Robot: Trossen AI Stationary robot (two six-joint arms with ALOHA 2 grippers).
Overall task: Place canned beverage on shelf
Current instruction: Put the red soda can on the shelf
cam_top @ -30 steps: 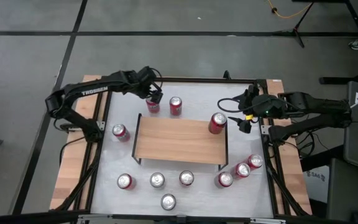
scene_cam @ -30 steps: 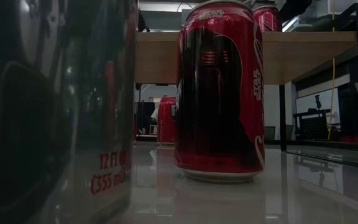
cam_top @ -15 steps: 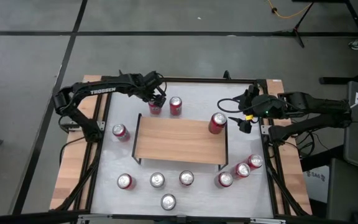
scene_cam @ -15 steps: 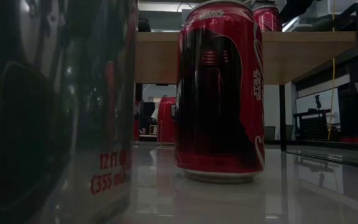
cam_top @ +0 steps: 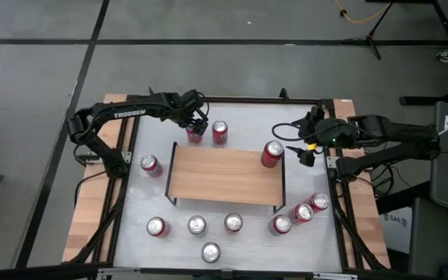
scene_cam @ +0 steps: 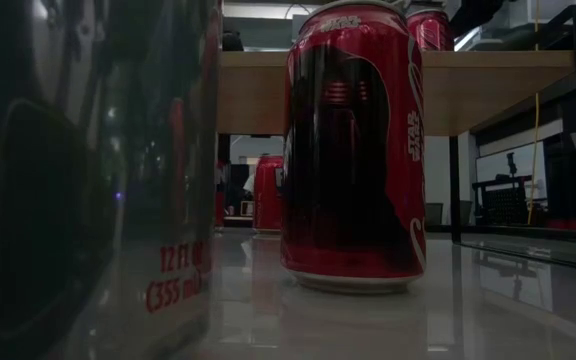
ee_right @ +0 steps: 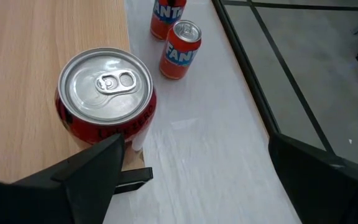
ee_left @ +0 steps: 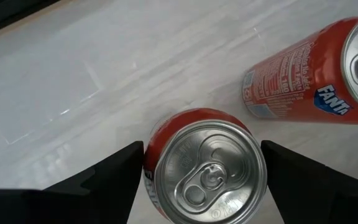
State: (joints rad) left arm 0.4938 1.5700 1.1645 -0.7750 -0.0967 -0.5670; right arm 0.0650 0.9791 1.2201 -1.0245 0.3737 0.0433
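While the left gripper point(ee_left: 201, 180) straddles the upright can point(ee_left: 205, 171) with jaws not yet clamped, close squarely at mid-body, lift straight, then clear the shelf point(cam_top: 224, 175) edge; right gripper point(cam_top: 306, 148) waits wide open beside 1 shelved can point(ee_right: 106, 93).

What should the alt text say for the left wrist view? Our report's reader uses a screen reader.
The left pincer straddles an upright orange soda can seen from above, one dark finger on either side. A second orange Fanta can stands nearby on the pale table.
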